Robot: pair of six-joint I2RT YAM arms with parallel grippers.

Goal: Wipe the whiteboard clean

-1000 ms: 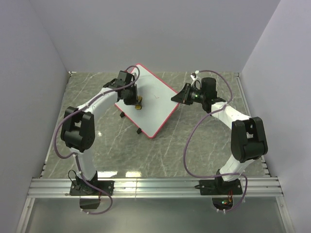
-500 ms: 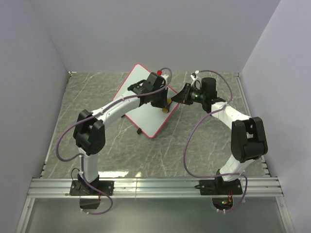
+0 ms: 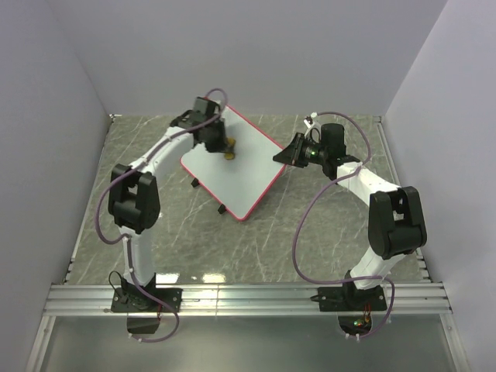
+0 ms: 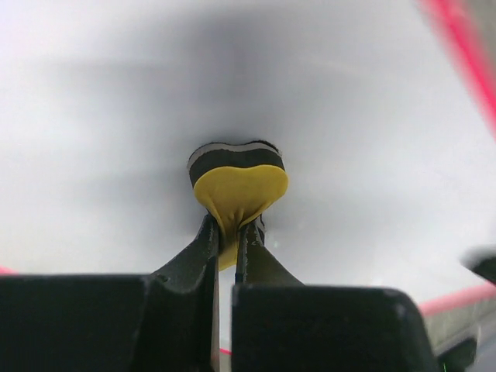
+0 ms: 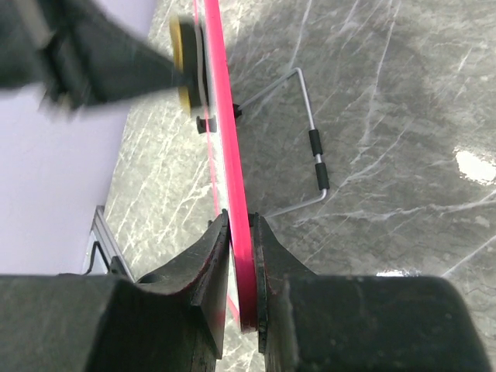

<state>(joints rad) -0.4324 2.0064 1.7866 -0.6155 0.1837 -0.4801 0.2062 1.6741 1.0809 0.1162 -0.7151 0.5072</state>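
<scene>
The whiteboard [image 3: 239, 177] sits toward the back of the table [image 3: 325, 248], between your arms. Your right gripper [image 5: 239, 226] clamps its pink edge. Your left gripper [image 4: 232, 232] pinches the yellow eraser [image 4: 236, 190], pressed against the board's far corner.

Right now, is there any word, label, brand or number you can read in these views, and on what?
None: no readable text in any view.
The whiteboard shows no legible writing; it is blurred in the left wrist view.
The yellow eraser, pinched in the left gripper, bears no visible label.
</scene>
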